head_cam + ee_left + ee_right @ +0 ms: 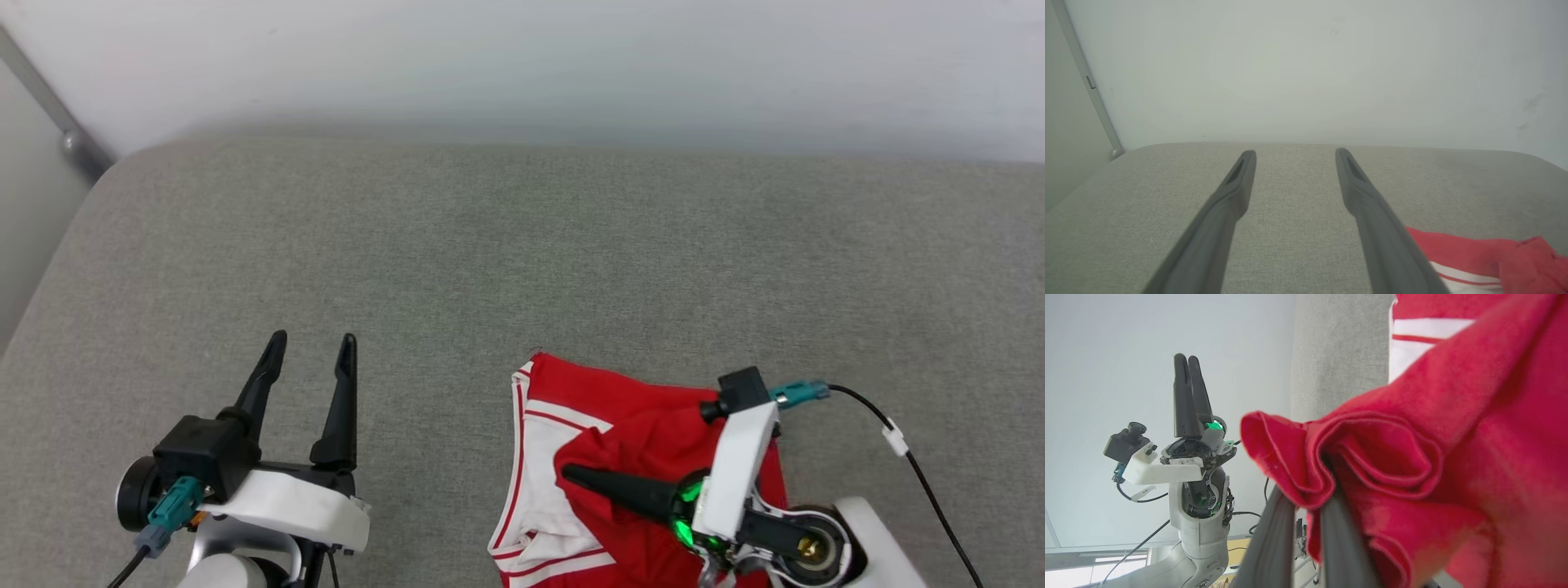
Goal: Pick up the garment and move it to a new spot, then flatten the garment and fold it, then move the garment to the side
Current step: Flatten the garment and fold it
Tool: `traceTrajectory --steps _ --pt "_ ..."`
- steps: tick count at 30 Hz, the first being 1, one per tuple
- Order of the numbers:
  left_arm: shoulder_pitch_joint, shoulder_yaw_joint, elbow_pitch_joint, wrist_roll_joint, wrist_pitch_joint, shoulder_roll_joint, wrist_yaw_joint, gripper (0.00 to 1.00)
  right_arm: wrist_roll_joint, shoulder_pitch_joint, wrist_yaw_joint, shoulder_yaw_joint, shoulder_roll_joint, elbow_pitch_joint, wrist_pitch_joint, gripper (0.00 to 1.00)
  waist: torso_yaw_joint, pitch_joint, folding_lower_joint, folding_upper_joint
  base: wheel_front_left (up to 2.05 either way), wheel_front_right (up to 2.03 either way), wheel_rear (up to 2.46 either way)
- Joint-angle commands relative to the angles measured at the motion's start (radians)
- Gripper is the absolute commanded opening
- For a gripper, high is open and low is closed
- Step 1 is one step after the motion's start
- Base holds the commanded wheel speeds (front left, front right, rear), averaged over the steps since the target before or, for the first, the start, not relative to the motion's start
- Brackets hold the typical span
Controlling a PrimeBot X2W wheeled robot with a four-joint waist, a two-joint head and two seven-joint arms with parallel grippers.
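Closest to the head camera, the right gripper (571,474) is being held low over the garment (620,400), with its fingers being pressed together and pointed toward the robot's left across the red cloth. The garment is lying bunched at the near right of the grey cushion (490,245), with white striped trim being shown along its left edge. The new spot is judged to lie farther out on the cushion. The left gripper (314,343) is being held well apart from the cloth, fingers spread wide and gripping nothing, presumably being reserved for a second corner.

Through the left wrist camera, the two spread fingers (1237,192) are being pointed along the cushion toward the wall (1306,61). A red-and-white edge of the garment is being seen at the lower right, beside one finger but apparently not touched by it.

Through the right wrist camera, a gathered fold of red fabric is being pinched between the closed fingers (1271,543), so that the cloth is being taken by an edge rather than by its bulk. The pick-up step is judged to be in hand.
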Motion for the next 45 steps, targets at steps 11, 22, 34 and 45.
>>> traceTrajectory --steps 11,22,34,45 --pt "-0.026 0.002 0.032 -0.005 -0.027 -0.021 -0.012 1.00 -0.143 -0.112 0.000 0.131 -0.001 0.151 -0.198 1.00 0.015 0.039 0.0000 0.0000 0.00 0.00 0.00" --pt "-0.007 0.006 0.059 -0.007 -0.036 -0.018 -0.007 1.00 -0.440 -0.145 0.000 0.242 -0.174 -0.010 -0.336 1.00 -0.024 0.009 0.0000 0.0000 0.00 0.00 0.00" --pt "0.035 0.006 0.083 0.012 -0.038 0.005 0.016 1.00 -0.962 0.050 0.000 -0.138 -0.243 -0.171 -0.523 1.00 -0.072 -0.054 0.0000 0.0000 0.00 0.00 0.00" --pt "0.070 -0.003 0.092 0.018 -0.044 0.004 0.027 1.00 -1.114 0.241 0.000 -0.307 -0.099 -0.420 -0.722 1.00 -0.088 -0.098 0.0000 0.0000 0.00 0.00 0.00"
